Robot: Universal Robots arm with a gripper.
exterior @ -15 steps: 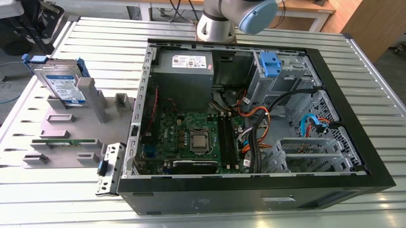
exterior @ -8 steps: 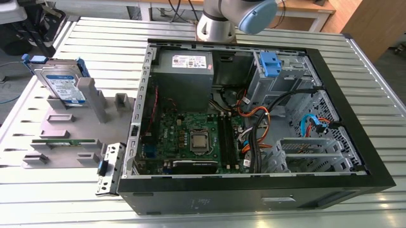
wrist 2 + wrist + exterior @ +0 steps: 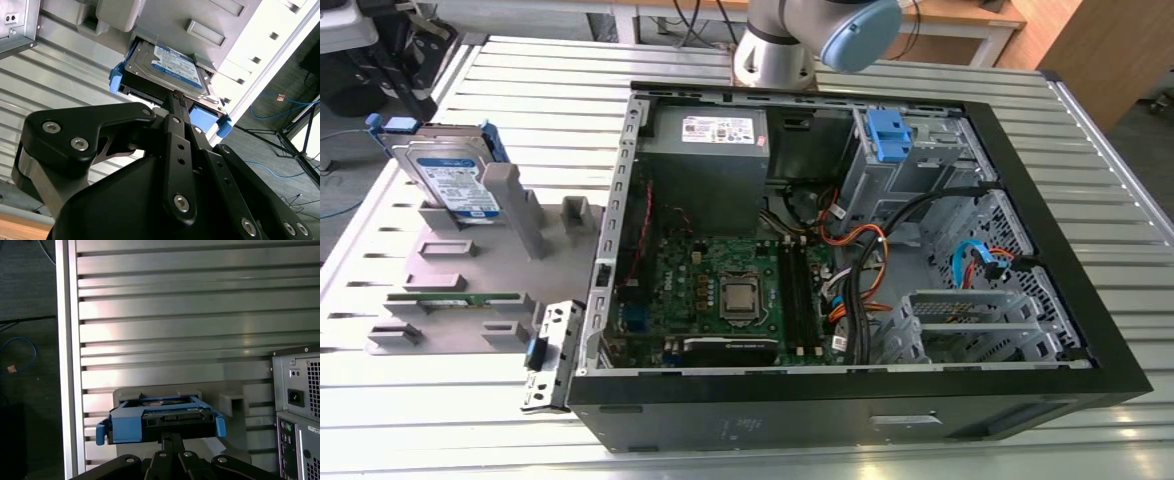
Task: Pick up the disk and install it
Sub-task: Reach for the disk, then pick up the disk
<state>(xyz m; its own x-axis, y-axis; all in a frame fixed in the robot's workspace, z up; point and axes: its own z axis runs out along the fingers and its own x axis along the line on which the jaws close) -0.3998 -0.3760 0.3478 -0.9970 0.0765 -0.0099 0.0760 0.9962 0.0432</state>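
While the disk (image 3: 454,185) stands on edge in its grey holder (image 3: 467,265), blue carrier rails and all, nothing's got a grip on it. That holder sits on the slatted metal surface (image 3: 520,80), just off the open computer case (image 3: 854,250) toward the exterior view's left. In the first wrist view the disk's blue handle (image 3: 127,429) faces the camera, and the black jaws are pinched together with nothing between them. Over in the exterior view the gripper (image 3: 781,45) hangs at the top left, just above the disk.
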